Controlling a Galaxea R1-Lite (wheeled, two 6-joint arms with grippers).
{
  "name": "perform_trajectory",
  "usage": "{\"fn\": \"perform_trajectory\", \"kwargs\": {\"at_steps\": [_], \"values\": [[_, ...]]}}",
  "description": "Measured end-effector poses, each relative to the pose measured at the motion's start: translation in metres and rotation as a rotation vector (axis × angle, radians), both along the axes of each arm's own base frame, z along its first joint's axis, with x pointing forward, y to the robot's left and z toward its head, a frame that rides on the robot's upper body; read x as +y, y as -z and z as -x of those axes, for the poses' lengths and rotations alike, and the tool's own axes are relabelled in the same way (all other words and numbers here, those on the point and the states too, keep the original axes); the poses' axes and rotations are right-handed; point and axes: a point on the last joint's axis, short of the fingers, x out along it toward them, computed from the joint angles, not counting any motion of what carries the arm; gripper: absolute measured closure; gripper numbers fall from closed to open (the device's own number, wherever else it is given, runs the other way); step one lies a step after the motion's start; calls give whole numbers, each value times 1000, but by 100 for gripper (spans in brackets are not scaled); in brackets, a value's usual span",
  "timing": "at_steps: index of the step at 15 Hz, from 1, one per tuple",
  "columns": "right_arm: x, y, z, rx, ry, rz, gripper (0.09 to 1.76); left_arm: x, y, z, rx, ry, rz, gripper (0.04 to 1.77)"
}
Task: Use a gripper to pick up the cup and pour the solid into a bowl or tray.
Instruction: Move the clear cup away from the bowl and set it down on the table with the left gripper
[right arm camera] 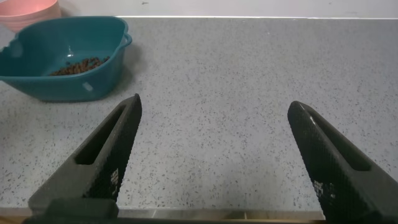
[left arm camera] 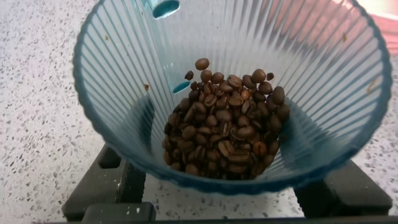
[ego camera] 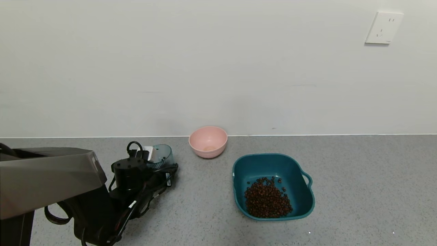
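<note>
My left gripper (ego camera: 154,163) is at the left of the counter, shut on the ribbed blue-green cup (ego camera: 163,153). In the left wrist view the cup (left arm camera: 124,74) fills the frame, with dark-brown beans (left arm camera: 227,124) heaped inside and my black fingers (left arm camera: 102,180) on both sides of its base. The teal basin (ego camera: 259,167) stands to the right and holds a pile of the same beans (ego camera: 268,200). My right gripper (right arm camera: 214,104) is open and empty over bare counter, out of the head view; the basin (right arm camera: 62,81) shows beyond it.
A small pink bowl (ego camera: 208,141) stands by the wall between the cup and the basin. The grey speckled counter (ego camera: 375,188) runs on to the right of the basin. A wall socket (ego camera: 384,27) is high on the right.
</note>
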Motion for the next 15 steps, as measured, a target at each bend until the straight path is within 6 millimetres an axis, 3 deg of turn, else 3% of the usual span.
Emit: {"fn": "perform_trajectory", "kwargs": {"at_steps": [3, 9, 15], "values": [[0, 0, 0, 0, -1, 0, 14, 0, 2, -1, 7, 1, 0, 52], [0, 0, 0, 0, -1, 0, 14, -2, 4, 3, 21, 13, -11, 28], [0, 0, 0, 0, -1, 0, 14, 0, -10, 19, 99, 12, -32, 18]]}}
